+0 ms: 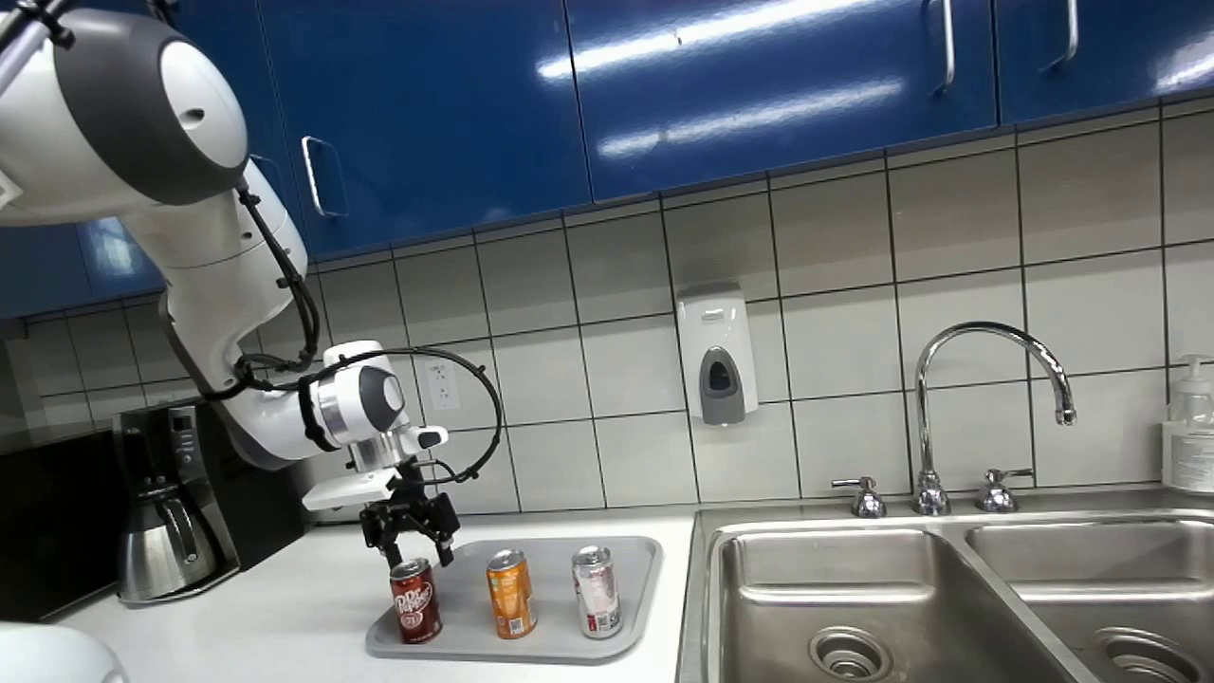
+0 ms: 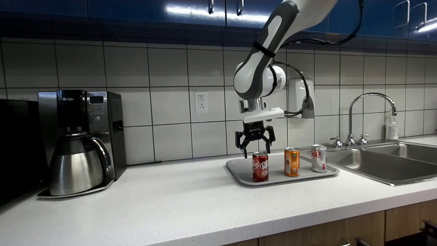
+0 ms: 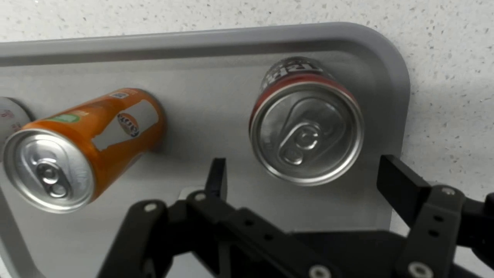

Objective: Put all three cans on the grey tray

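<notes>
All three cans stand upright on the grey tray (image 1: 545, 655), which also shows in an exterior view (image 2: 239, 171) and in the wrist view (image 3: 208, 85). The dark red can (image 1: 415, 602) (image 2: 260, 166) (image 3: 307, 131) is at one end, the orange-gold can (image 1: 511, 598) (image 2: 292, 162) (image 3: 119, 119) in the middle, and the silver-grey can (image 1: 597, 598) (image 2: 319, 159) (image 3: 9, 117) at the other end, partly cut off in the wrist view. My gripper (image 1: 419, 557) (image 2: 256, 153) (image 3: 303, 164) is open and empty, close by the dark red can's top, with fingers apart from it.
A coffee maker with a steel pot (image 2: 76, 167) stands on the counter (image 2: 170, 198) at the left of both exterior views. The steel sink (image 1: 825, 607) with its faucet (image 1: 991, 327) is to the tray's right. A soap dispenser (image 1: 718, 356) hangs on the tiled wall.
</notes>
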Motion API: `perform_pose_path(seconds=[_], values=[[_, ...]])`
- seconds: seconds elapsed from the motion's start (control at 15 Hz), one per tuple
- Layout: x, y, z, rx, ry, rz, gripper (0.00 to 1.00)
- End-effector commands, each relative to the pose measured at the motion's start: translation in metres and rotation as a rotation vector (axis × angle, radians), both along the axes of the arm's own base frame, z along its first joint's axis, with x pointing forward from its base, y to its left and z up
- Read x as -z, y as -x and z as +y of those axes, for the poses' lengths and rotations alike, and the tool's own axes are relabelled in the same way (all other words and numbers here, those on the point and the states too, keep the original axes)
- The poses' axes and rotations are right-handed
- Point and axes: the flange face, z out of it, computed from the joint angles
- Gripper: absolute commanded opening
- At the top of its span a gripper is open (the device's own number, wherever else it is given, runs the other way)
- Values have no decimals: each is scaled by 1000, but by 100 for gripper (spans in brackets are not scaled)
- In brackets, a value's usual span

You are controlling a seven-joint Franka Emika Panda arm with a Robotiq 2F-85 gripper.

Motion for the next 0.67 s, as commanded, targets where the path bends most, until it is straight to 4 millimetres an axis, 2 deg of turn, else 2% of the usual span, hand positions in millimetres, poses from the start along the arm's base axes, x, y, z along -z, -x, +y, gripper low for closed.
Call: perform_pose_path(seconds=[0.0,0.6], values=[[-27,4,5,13,32,-45,100],[-79,26,16,9,92,-174,100]])
